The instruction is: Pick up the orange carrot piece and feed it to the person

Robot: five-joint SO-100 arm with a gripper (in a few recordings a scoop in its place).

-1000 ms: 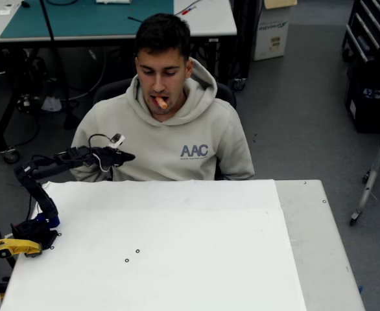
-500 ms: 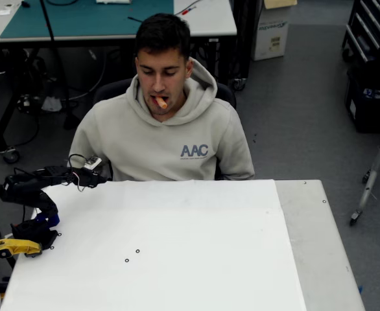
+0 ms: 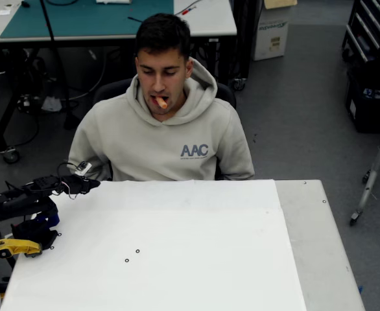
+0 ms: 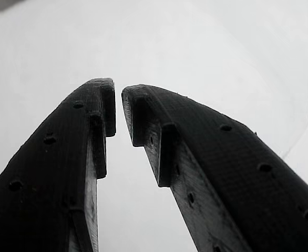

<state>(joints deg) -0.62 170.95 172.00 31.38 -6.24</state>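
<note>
The orange carrot piece [image 3: 160,102] sits in the mouth of the person [image 3: 164,139], well apart from the gripper [image 3: 93,184] and up to its right in the overhead view. It appears as a short orange-pink stub, one end protruding. Over the last second the arm has folded back toward its base at the tabletop [image 3: 177,259] edge. The wrist view shows the gripper [image 4: 118,113] nearly closed and empty. Delivery appears complete.
</note>
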